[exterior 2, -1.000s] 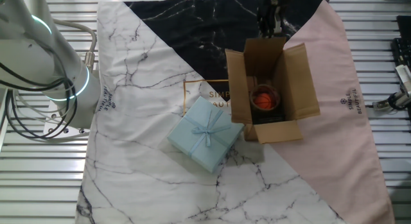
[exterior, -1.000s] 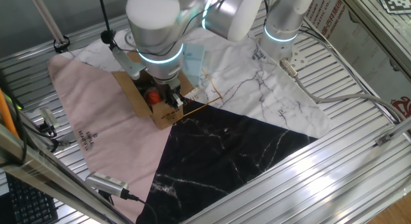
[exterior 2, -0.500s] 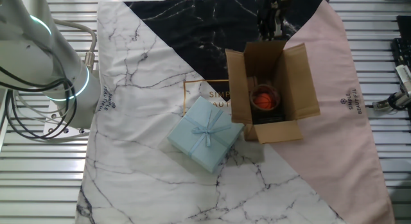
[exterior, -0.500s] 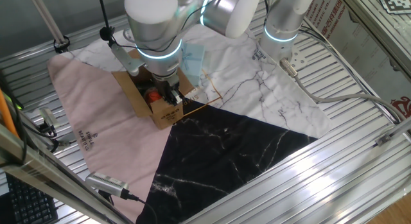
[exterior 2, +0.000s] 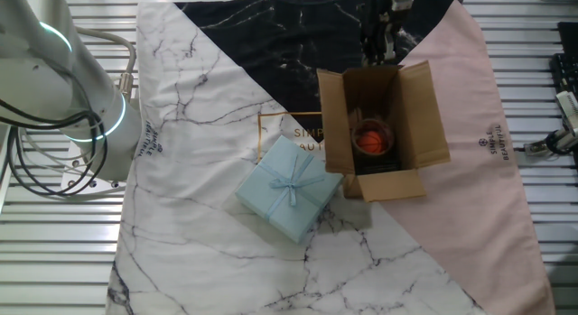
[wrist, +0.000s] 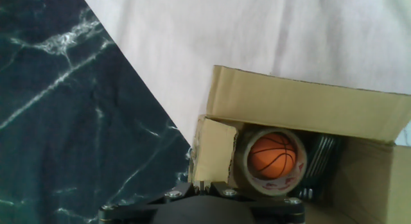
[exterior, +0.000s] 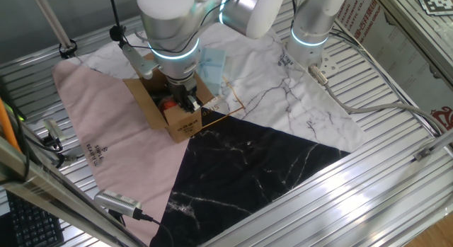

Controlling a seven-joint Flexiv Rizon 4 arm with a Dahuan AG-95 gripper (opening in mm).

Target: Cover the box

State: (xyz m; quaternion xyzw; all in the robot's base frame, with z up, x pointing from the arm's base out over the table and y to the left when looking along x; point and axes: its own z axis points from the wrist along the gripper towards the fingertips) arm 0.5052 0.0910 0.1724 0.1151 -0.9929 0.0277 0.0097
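Box (exterior 2: 384,130) stands open at upper right of centre, flaps splayed, tape roll (wrist: 270,156) with orange ball inside. Pincer (exterior 2: 377,33) sits at its far end flap; grip state cannot be told. Step judged: starting flap closure. Next: fold that flap inward. Blue gift (exterior 2: 289,189) crowds the lower-left corner; the other sides are open.

Ribbed metal table (exterior: 396,169) under a three-colour cloth (exterior 2: 208,125).
Cloth panels: white marble, black marble, pink.
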